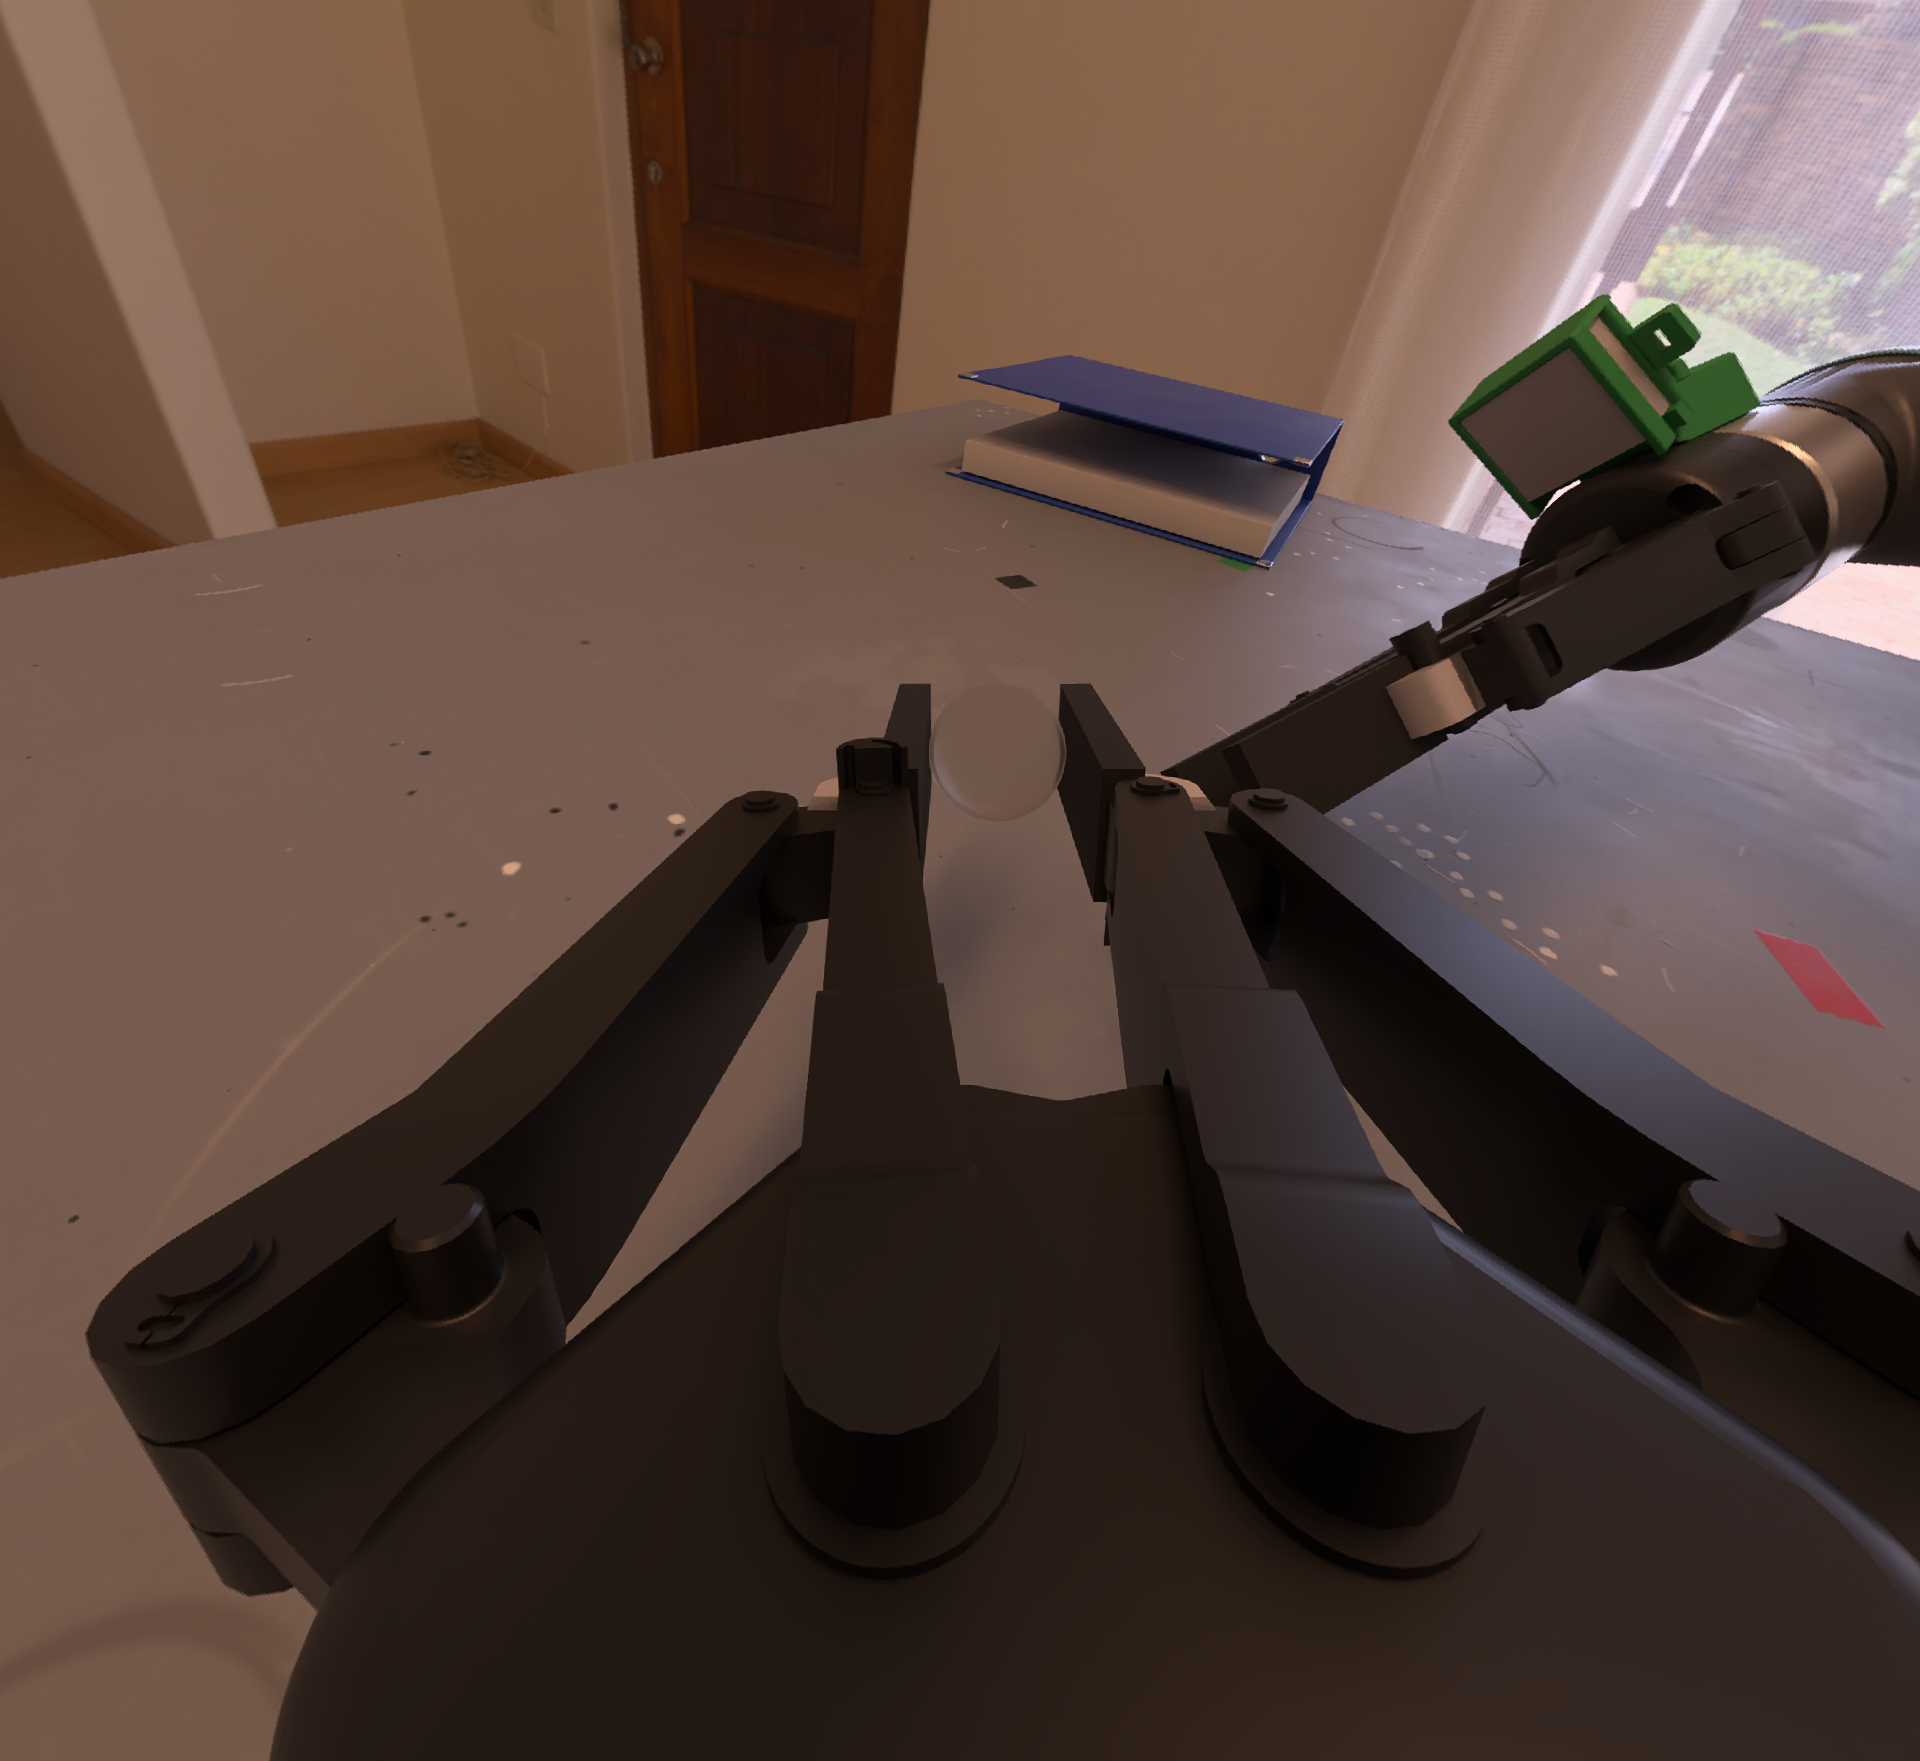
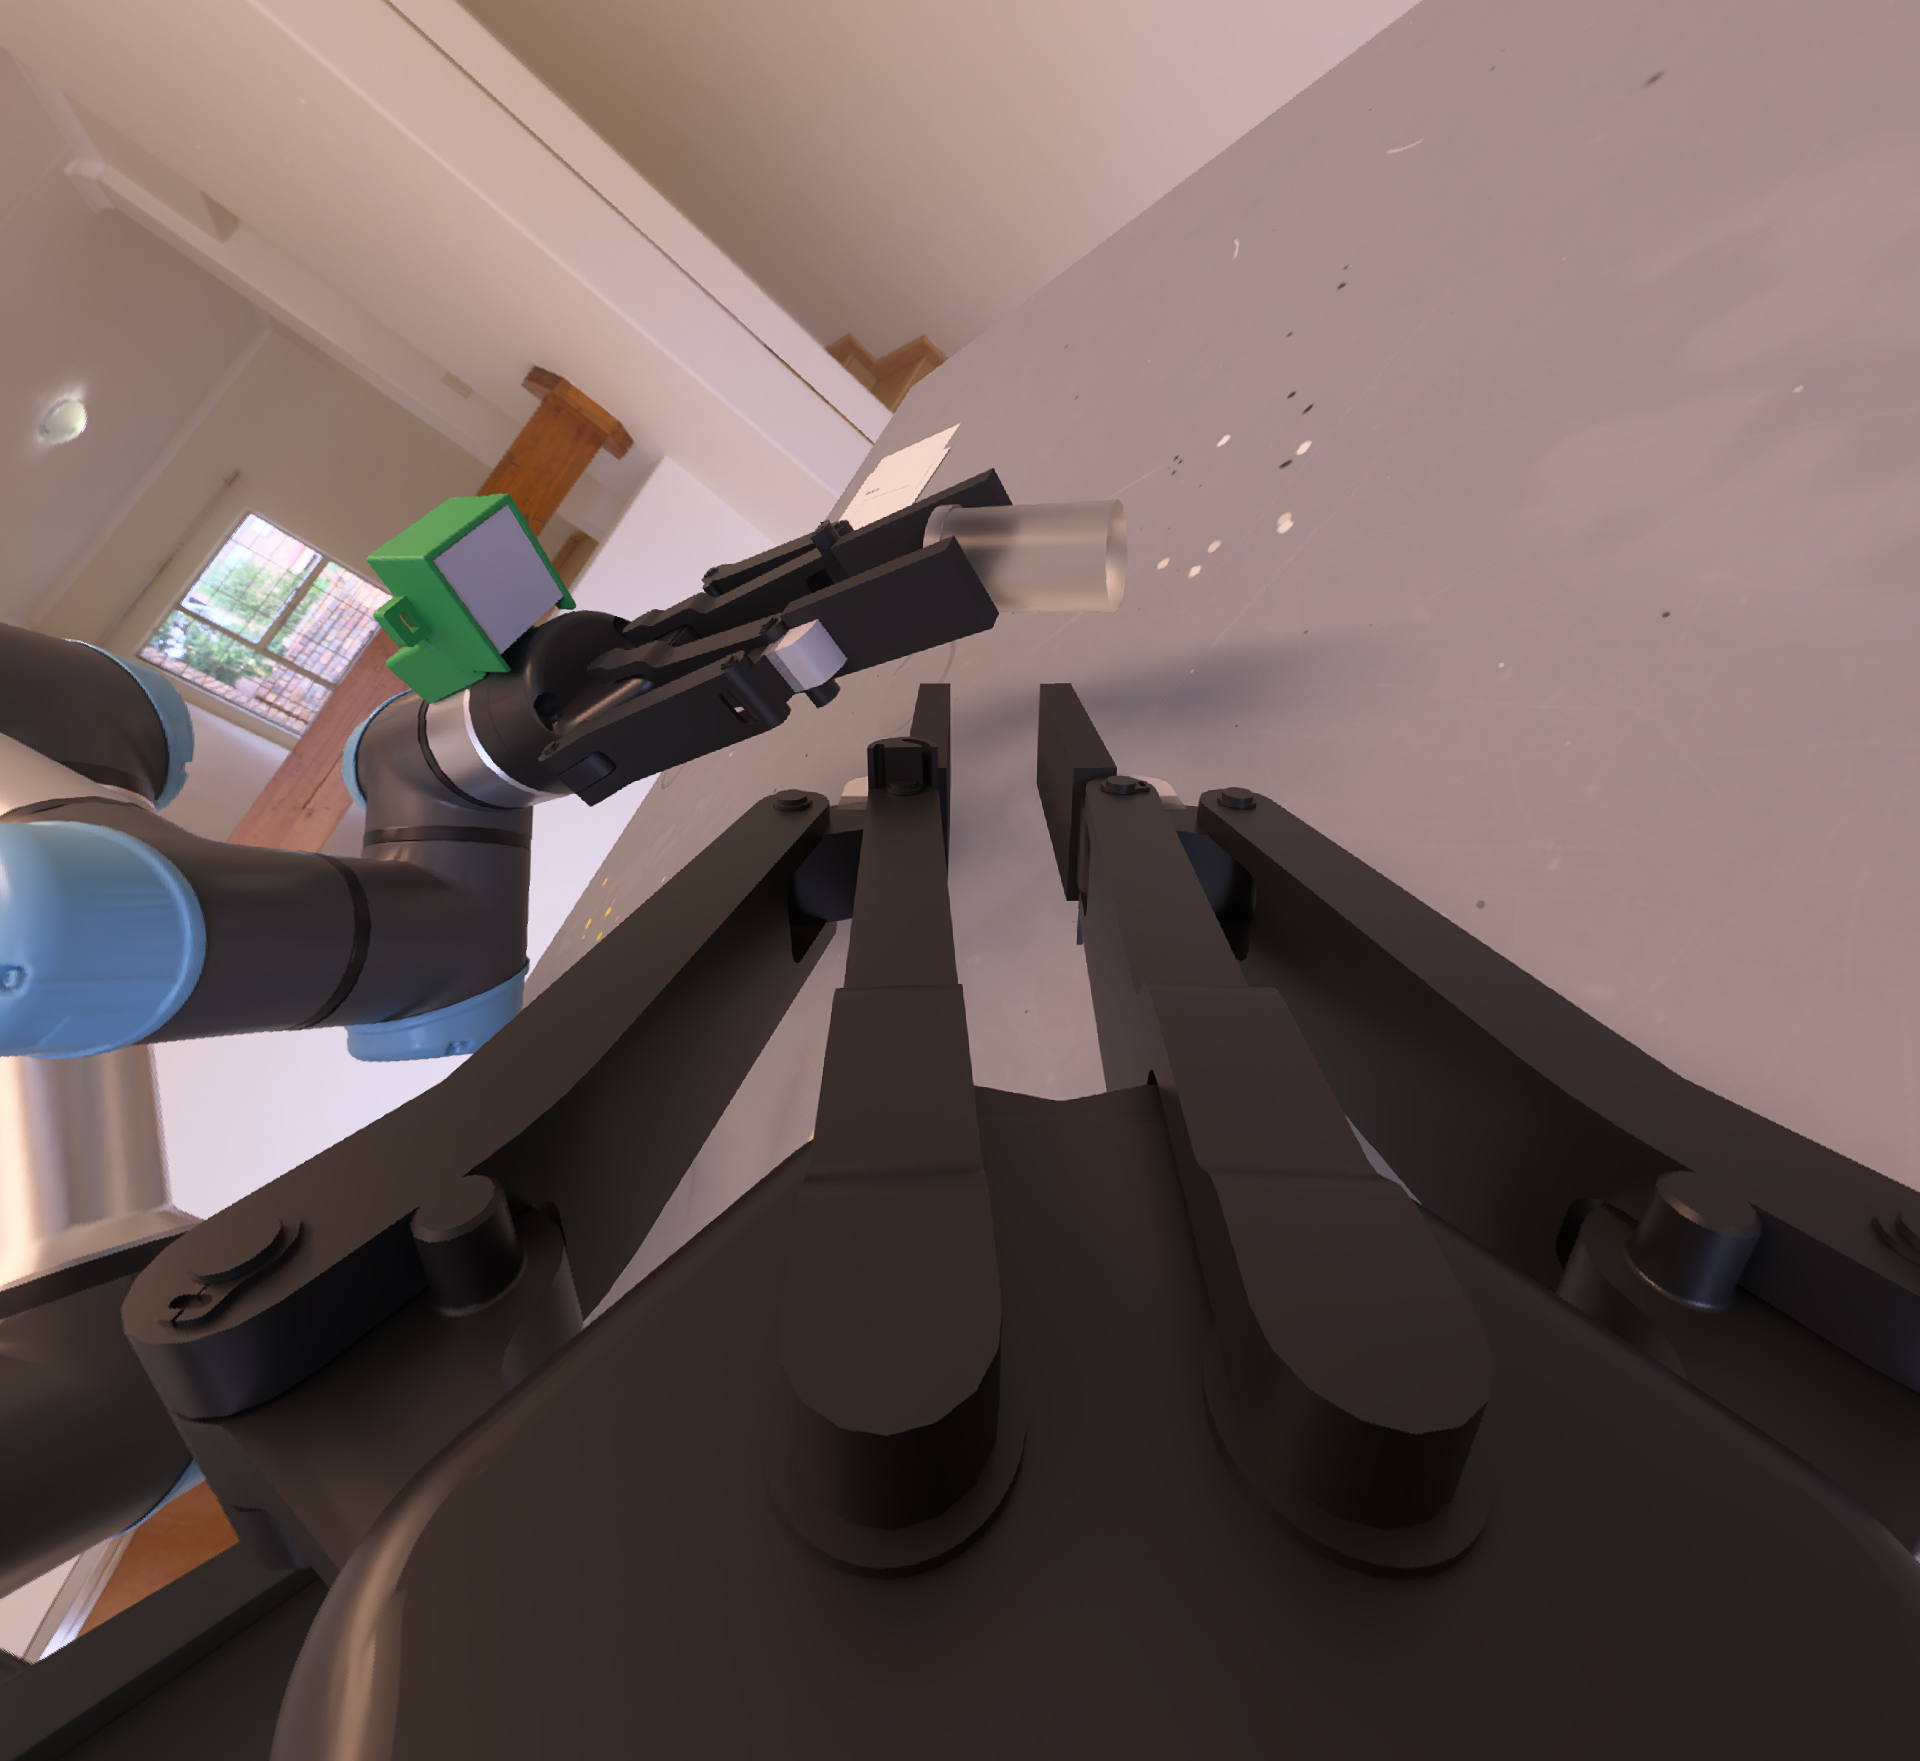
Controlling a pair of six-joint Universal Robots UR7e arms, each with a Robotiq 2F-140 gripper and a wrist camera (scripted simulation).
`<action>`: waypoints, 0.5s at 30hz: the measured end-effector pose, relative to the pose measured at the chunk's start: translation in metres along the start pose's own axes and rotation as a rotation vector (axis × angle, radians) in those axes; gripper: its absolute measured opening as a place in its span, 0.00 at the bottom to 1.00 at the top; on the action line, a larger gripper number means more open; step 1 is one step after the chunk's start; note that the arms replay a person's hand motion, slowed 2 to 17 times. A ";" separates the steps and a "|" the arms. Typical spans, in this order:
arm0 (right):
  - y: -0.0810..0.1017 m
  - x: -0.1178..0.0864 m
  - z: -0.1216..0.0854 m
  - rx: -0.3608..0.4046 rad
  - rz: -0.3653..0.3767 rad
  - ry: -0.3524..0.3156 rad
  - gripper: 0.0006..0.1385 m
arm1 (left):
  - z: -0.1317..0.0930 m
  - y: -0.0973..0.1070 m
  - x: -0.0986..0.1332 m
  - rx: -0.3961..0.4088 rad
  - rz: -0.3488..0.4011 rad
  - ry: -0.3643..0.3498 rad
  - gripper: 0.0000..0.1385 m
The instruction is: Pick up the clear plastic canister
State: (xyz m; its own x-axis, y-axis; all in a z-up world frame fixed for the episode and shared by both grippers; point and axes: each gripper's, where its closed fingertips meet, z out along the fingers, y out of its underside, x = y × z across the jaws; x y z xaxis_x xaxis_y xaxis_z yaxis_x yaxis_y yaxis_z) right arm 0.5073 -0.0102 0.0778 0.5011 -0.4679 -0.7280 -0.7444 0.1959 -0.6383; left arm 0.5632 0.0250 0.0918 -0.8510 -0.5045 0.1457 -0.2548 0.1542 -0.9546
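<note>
The clear plastic canister (image 1: 997, 753) lies end-on between the fingertips of my left gripper (image 1: 995, 724), which is shut on it. In the right wrist view the left gripper (image 2: 982, 548) holds the canister (image 2: 1049, 558) sideways a little above the grey table (image 2: 1558, 361), with a shadow beneath it. My right gripper (image 2: 992, 703) is empty, its jaws a narrow gap apart, just beside and below the left one. In the left wrist view the right gripper (image 1: 1184, 776) reaches in from the right, its tips close to my left gripper's right finger.
A blue binder (image 1: 1143, 454) lies at the table's far edge. A red patch (image 1: 1818, 979) marks the table on the right. A white card (image 2: 909, 475) lies near the table's edge behind the left gripper. A door and a window stand beyond the table.
</note>
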 end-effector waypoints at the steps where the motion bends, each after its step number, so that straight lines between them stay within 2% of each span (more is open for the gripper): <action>1: 0.000 0.000 0.000 0.000 0.004 0.001 0.16 | 0.000 0.000 -0.001 0.000 -0.002 -0.003 0.24; 15: -0.004 0.003 -0.002 0.017 0.017 0.003 0.16 | 0.001 0.005 -0.008 -0.020 -0.023 -0.039 0.24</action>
State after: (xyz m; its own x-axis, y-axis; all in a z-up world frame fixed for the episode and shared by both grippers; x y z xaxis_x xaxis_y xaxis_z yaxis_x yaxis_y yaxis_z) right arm 0.5108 -0.0140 0.0782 0.4871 -0.4672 -0.7379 -0.7452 0.2183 -0.6301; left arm 0.5694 0.0293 0.0860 -0.8265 -0.5406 0.1568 -0.2833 0.1588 -0.9458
